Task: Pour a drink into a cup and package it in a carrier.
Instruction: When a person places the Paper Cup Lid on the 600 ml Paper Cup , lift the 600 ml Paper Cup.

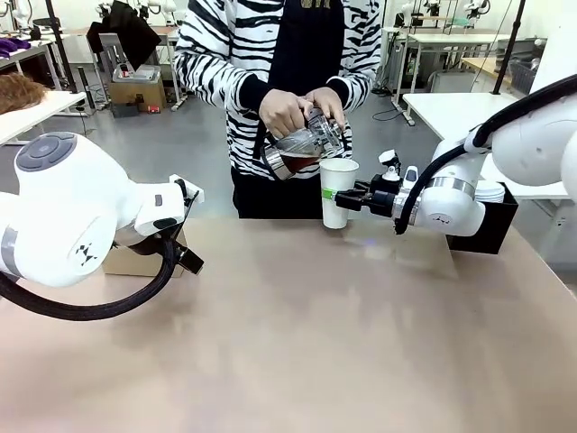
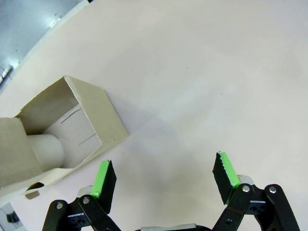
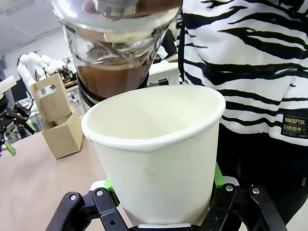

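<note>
Right gripper (image 1: 330,194) sat clamped on cup (image 1: 339,176) mid-wall; I judged the thin paper crushable, heavier once filled; left gripper (image 2: 163,162) stood apart.

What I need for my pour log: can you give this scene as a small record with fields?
cup: upright, gripped by right tool
pitcher: tilted over the cup, in the person's hands
drink: in the pitcher; none seen in the cup
carrier: on the table, beside left tool
left tool: open, holding nothing
</note>
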